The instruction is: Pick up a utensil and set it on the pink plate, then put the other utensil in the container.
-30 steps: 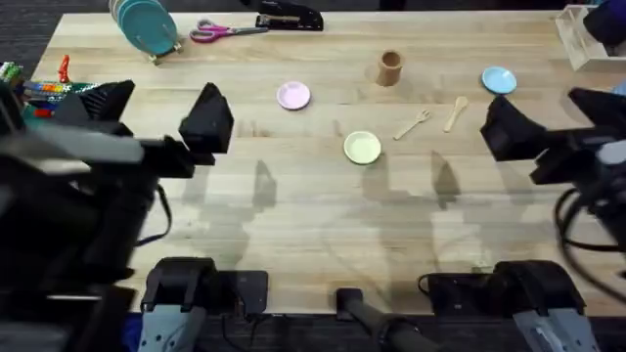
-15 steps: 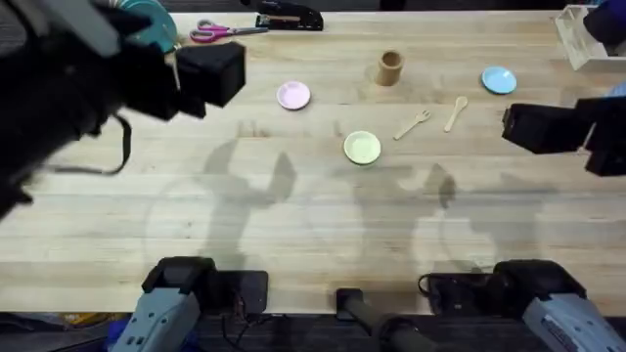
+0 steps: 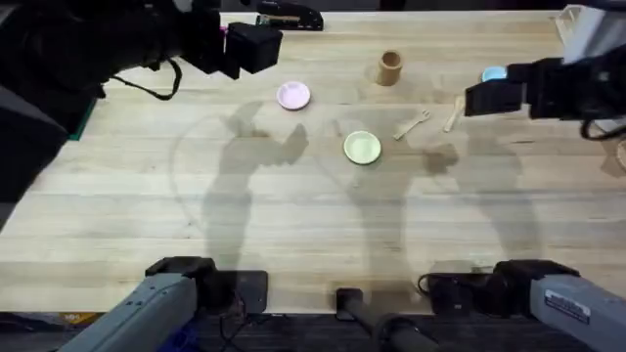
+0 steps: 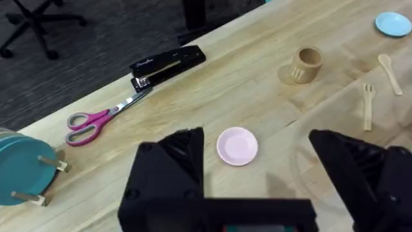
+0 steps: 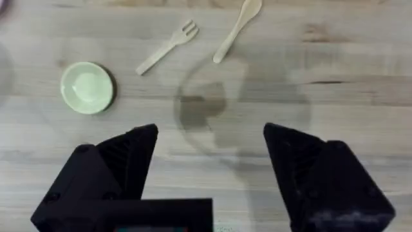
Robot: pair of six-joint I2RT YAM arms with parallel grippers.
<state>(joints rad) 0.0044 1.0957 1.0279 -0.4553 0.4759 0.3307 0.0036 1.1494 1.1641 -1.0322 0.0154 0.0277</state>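
Observation:
The wooden spoon (image 3: pixel 454 114) and the wooden fork (image 3: pixel 413 124) lie side by side on the table, right of centre. The pink plate (image 3: pixel 293 95) is bare, and the tan container (image 3: pixel 390 67) stands upright farther back. My left gripper (image 3: pixel 252 47) hovers behind and left of the pink plate (image 4: pixel 237 145). It is open with nothing between its fingers (image 4: pixel 177 167). My right gripper (image 3: pixel 491 98) hangs just right of the spoon, also open and holding nothing. In the right wrist view the spoon (image 5: pixel 235 29) and fork (image 5: pixel 167 47) lie ahead of its fingers (image 5: pixel 302 174).
A yellow plate (image 3: pixel 362 148) sits at the table's middle. A blue plate (image 3: pixel 494 74) is partly hidden behind the right arm. Pink-handled scissors (image 4: pixel 103 119), a black stapler (image 4: pixel 167 64) and a rack of teal plates (image 4: pixel 19 167) line the far left edge.
Both arms have reached forward over the table. The left gripper has moved right toward the pink plate. The right gripper has moved left and farther out, toward the spoon. The utensils have not moved.

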